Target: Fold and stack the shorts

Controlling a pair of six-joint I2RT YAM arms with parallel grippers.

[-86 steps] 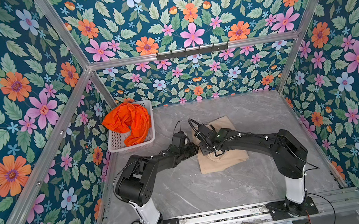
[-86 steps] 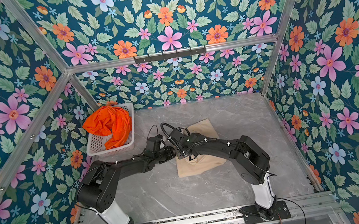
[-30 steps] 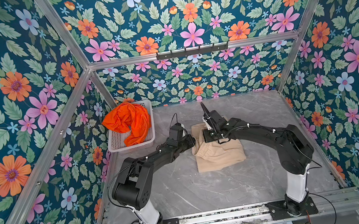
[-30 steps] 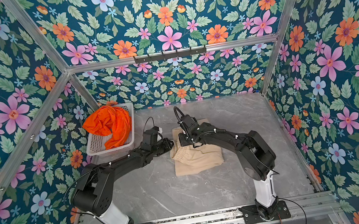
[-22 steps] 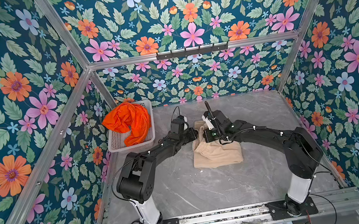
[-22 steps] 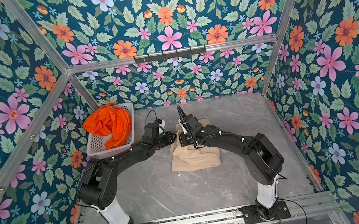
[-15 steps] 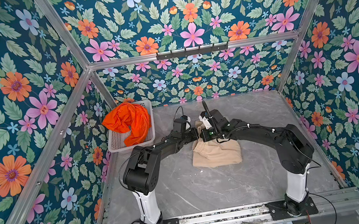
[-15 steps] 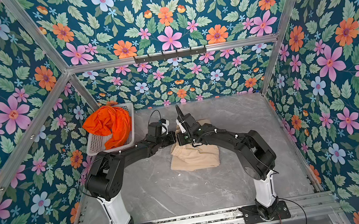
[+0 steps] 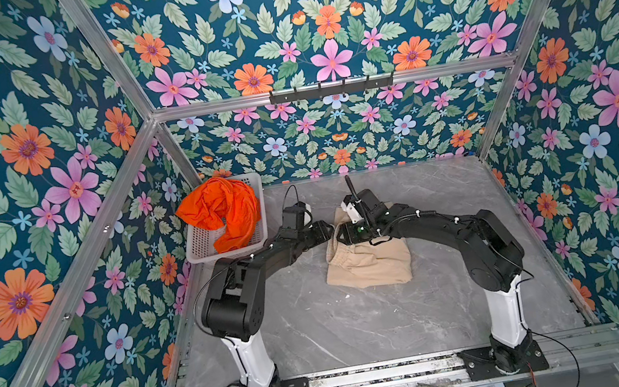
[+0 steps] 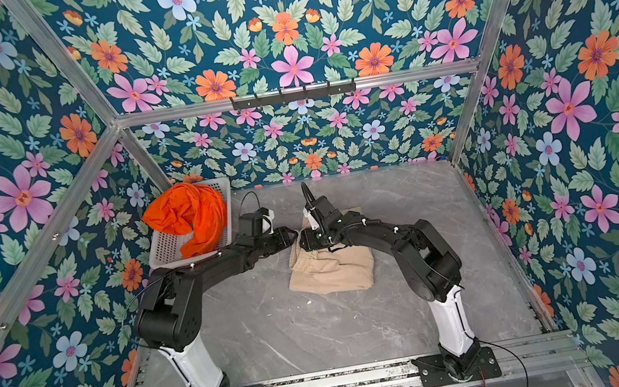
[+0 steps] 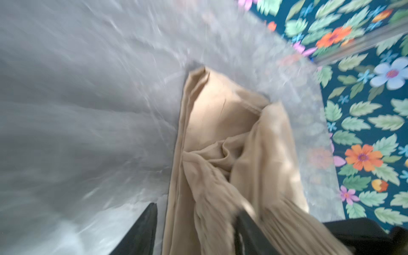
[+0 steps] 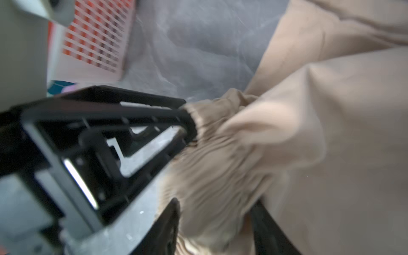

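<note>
Currently the beige shorts [image 9: 369,265] lie near the middle of the counter [image 9: 320,327] as a folded, roughly rectangular bundle, part of it hidden under the two forearms. The gathered waistband forms the 9 o'clock edge and the leg ends point toward 3 o'clock, so the long axis is judged to run 9 to 3. The upper layer is wrinkled in the left wrist view, so the fold may need smoothing. Both tools meet at the waistband edge. The left tool [image 11: 196,208] has its jaws apart with loose cloth between them, and no pinch is visible. The right tool [image 12: 215,201] likewise stands open astride the gathered waistband. In both top views the orange shorts [image 10: 187,218] sit bunched and unfolded in the white basket [image 9: 199,254] at the counter's 10 o'clock corner, well apart from the beige pair. Progress estimate: one pair is folded or nearly so. The orange pair has yet to be taken out and folded, and stacking is not yet begun.
</note>
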